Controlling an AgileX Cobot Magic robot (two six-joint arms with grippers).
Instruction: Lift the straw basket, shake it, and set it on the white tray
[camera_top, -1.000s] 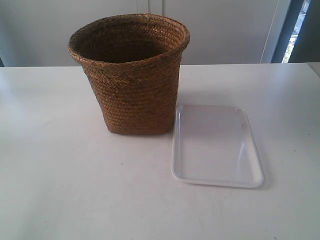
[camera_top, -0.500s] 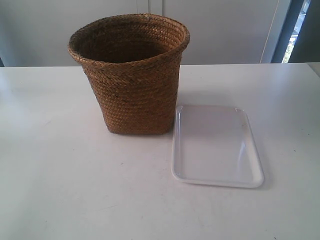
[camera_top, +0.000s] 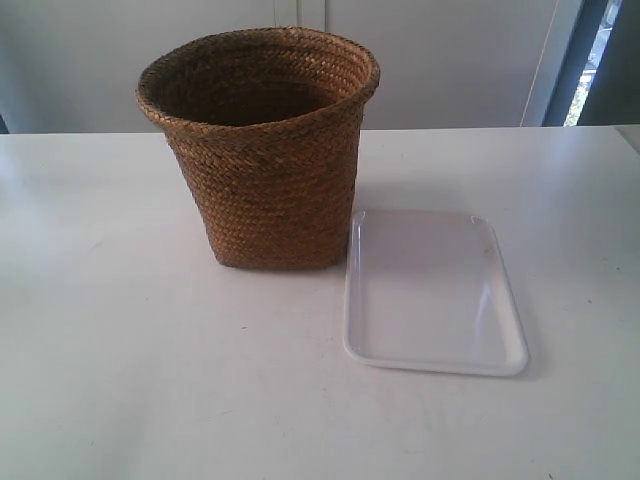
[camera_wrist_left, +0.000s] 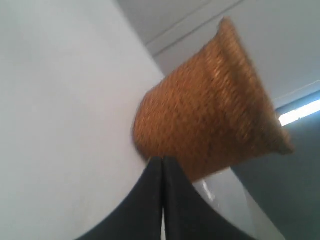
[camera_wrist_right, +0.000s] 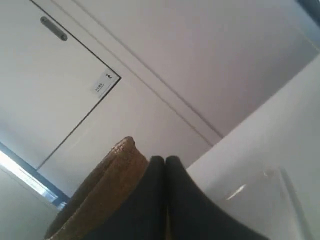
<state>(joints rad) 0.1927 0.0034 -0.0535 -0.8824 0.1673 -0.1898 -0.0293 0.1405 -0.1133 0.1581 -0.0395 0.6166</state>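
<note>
The straw basket (camera_top: 262, 150) is seen standing upright on the white table (camera_top: 120, 350), its wide round rim uppermost and its dark inside exposed. The white tray (camera_top: 432, 292) is laid flat on the same table just beside the basket's base, on the exterior view's right; whether the tray's near corner touches the base cannot be told. The tray is bare.

In the left wrist view the left gripper (camera_wrist_left: 163, 162) is shown with its two dark fingers pressed together, only a thin seam being left between them and nothing being held. The basket (camera_wrist_left: 210, 105) is seen beyond the fingertips, apart from them, and a pale glossy patch beside the fingers is perhaps the tray, though the picture is blurred there.

In the right wrist view the right gripper (camera_wrist_right: 165, 162) is likewise closed on nothing, finger against finger. The basket's rim (camera_wrist_right: 100, 195) is seen at one side of it and the tray's raised edge (camera_wrist_right: 265, 205) at the other, with a cupboard door handle (camera_wrist_right: 54, 29) in the background
</note>
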